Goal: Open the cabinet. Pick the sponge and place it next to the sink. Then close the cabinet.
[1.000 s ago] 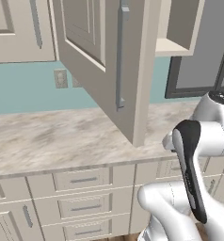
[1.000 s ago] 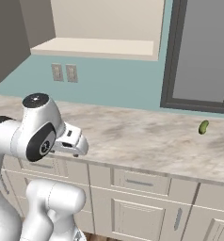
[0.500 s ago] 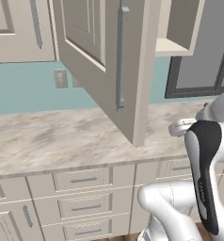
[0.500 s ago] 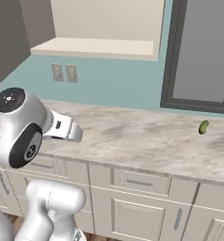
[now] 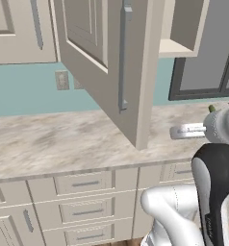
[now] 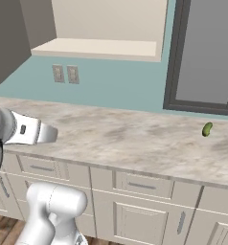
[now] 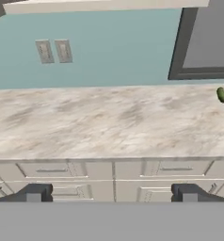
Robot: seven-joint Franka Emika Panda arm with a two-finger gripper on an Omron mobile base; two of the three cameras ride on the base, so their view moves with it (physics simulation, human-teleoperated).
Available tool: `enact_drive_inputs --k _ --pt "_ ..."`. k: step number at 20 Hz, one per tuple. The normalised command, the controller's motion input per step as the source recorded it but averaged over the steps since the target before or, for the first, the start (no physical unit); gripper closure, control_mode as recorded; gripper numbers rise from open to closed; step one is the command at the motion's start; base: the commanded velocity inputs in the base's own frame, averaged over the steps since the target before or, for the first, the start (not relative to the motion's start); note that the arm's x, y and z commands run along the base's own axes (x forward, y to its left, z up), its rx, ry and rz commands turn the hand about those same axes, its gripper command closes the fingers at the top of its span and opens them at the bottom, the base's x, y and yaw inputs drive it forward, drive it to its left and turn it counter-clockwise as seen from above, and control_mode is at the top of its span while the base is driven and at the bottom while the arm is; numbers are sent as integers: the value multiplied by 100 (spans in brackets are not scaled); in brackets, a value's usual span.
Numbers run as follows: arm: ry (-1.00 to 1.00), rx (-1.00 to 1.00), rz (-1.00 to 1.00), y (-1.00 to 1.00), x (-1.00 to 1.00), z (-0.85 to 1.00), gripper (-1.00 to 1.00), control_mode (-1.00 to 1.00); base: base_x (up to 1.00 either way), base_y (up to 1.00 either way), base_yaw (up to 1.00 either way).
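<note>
Two pincer (image 7: 111,194) fingertips spread wide, level toward countertop (image 7: 109,122); cabinet (image 5: 111,62) door open

beige cabinet (image 5: 107,62) door with a grey bar handle (image 5: 122,57), upper middle of the left base view. marbled grey-cream counter (image 7: 109,122), teal wall (image 7: 109,47), small green pickle-like thing (image 7: 222,95) at right.
</note>
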Motion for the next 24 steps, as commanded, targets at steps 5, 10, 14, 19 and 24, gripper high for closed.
enact_drive_inputs --k 5,10,14,19,24 --pt "-10 0 0 29 -48 73 -100 -100 0 0 0" --pt "-19 0 0 23 -27 66 -100 -100 0 0 0" --pt "-26 0 0 17 -34 35 -100 -100 0 0 0" --pt "-29 0 0 27 -46 18 -100 -100 0 0 0" --pt "-13 0 0 51 -39 25 -100 -100 0 0 0"
